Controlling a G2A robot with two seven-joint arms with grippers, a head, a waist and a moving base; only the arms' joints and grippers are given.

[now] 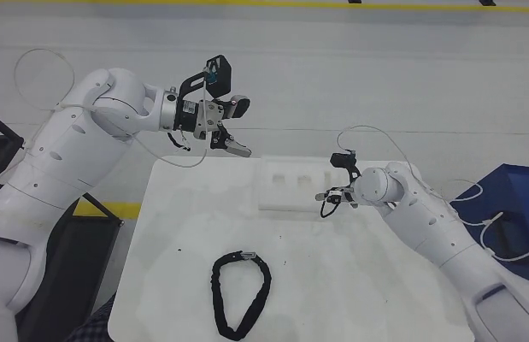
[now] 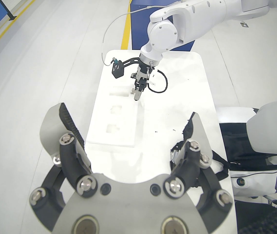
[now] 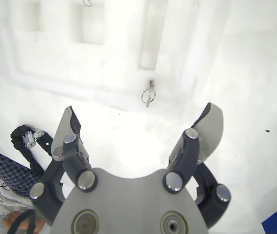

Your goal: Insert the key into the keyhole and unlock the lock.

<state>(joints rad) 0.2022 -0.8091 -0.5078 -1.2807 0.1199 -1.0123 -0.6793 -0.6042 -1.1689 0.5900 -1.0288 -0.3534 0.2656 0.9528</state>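
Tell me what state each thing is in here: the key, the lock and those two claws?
key: stuck in the foam tray's edge, ring on it, ungripped.
chain lock: closed loop, flat on the table, no key in it.
left gripper: open, empty, raised above the table.
right gripper: open, empty, just short of the key.

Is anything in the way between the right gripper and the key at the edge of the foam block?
Nothing visible does. The right gripper is open and faces the key at the foam block's edge, with just bare white table between them.
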